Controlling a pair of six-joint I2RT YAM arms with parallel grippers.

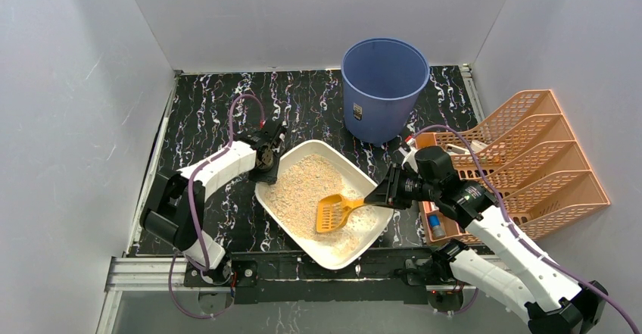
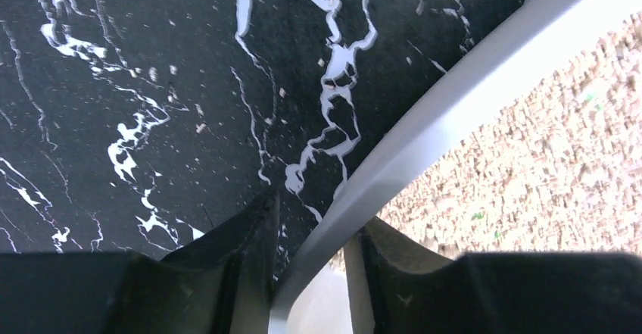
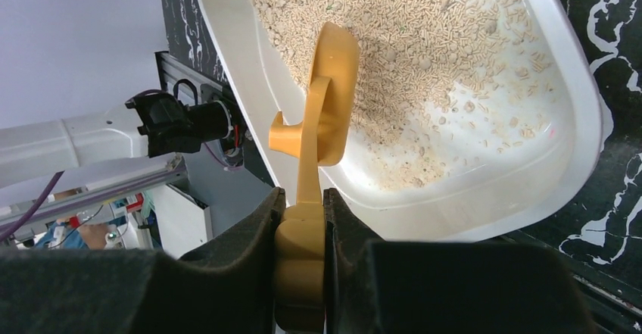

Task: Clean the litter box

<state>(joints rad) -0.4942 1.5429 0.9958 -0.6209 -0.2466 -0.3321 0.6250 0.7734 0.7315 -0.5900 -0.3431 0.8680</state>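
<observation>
The litter box (image 1: 344,161) is a shallow white tray of tan litter, lying at an angle in the middle of the black marble table. My left gripper (image 1: 266,160) is at its far left corner. In the left wrist view the white rim (image 2: 469,92) runs between the fingers, and the gripper (image 2: 314,235) is closing on it. My right gripper (image 1: 376,195) is shut on the handle of a yellow slotted scoop (image 1: 333,211). The scoop head (image 3: 333,84) sits low in the litter near the tray's middle, and the handle is pinched in the gripper (image 3: 301,220).
A tall blue bucket (image 1: 384,88) stands behind the tray, to the right. An orange-pink lattice rack (image 1: 530,160) lies at the right edge of the table, right beside the right arm. Grey walls close in the left, the back and the right.
</observation>
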